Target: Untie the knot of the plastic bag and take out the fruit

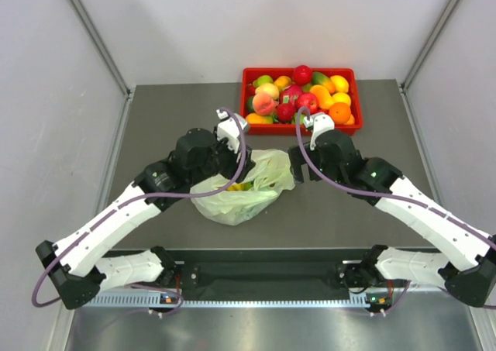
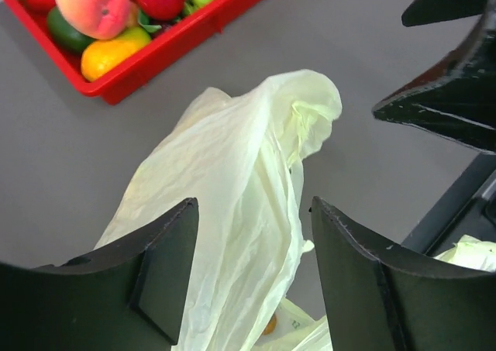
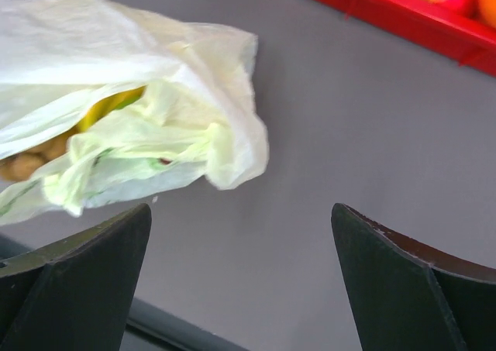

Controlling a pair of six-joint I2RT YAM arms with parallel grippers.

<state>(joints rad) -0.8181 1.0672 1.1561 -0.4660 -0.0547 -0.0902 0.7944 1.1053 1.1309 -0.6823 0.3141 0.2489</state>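
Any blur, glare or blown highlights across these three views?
Top view: even, soft light, sharp, no glare on the table. Left wrist: bag crisp, gripper fingers nearly black. Right wrist: bag soft and washed out at upper left, red tray blurred.

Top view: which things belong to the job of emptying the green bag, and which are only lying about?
For the job:
- plastic bag
- fruit inside it, yellow and tan pieces showing
- left gripper and right gripper, both open

Lying about:
- red tray
- its load, such as the peach and the orange
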